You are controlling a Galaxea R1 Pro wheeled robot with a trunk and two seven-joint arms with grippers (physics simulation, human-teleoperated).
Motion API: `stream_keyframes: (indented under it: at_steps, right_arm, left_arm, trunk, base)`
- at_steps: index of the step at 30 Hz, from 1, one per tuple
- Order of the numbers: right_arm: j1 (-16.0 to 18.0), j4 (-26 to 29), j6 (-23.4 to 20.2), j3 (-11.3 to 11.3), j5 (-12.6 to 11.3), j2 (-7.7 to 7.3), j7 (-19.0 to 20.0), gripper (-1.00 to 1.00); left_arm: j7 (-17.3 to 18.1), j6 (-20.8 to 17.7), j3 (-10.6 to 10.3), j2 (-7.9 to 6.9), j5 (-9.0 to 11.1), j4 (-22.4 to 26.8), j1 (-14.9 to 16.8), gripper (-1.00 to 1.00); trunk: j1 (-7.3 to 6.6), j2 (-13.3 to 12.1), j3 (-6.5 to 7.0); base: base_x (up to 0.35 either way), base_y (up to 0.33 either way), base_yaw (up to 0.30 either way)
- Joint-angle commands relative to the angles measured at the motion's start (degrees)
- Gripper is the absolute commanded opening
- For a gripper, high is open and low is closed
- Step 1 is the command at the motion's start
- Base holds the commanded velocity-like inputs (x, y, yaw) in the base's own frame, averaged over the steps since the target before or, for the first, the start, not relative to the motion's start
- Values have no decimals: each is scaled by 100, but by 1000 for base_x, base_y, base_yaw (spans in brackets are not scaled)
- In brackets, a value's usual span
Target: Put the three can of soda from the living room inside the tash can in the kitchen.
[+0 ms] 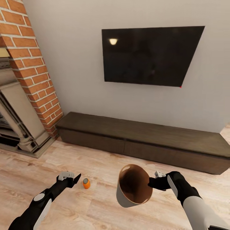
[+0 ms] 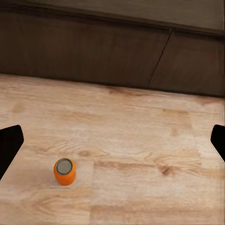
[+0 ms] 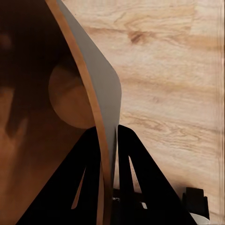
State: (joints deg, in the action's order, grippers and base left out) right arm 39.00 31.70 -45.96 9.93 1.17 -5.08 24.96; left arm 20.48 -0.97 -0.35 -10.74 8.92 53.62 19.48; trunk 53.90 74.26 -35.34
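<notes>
From the head view, an orange soda can (image 1: 86,183) stood upright on the wood floor (image 1: 95,163) in front of the long dark cabinet (image 1: 143,140), just beside the left gripper (image 1: 74,179). The right gripper (image 1: 154,182) held the trash can (image 1: 133,189) by its rim, tilted, its copper inside facing the camera.

In the left wrist view, the same can (image 2: 64,171) stood on the floor short of the cabinet (image 2: 93,51), between widely parted fingertips (image 2: 9,145).

In the right wrist view, the fingers (image 3: 89,178) pinched the bin's wall (image 3: 101,93); its inside looked empty, though shadow hid part.
</notes>
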Motion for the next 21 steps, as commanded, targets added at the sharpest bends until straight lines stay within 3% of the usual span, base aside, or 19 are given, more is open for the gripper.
stream_keyframes:
  at_steps: [1,4,10,21]
  right_arm:
    - [2,1,-36,10,-153,-2,41,-100]
    - [2,4,-36,9,-143,-14,-20,-100]
    - [2,11,-36,-20,-153,23,-719,-100]
    - [2,15,-36,-107,-103,43,-834,-100]
  left_arm:
    - [2,0,0,0,-1,0,-1,100]
    - [2,0,0,0,-3,-1,-2,100]
    - [4,0,0,-2,3,0,2,100]
    - [10,-39,6,0,-2,-6,3,100]
  trunk:
    - [0,0,-2]
    - [0,0,-9]
    - [0,0,-23]
    - [0,0,-45]
  base:
    - [109,-117,-227]
    - [129,-105,-229]
    - [125,-51,-184]
    - [270,107,-99]
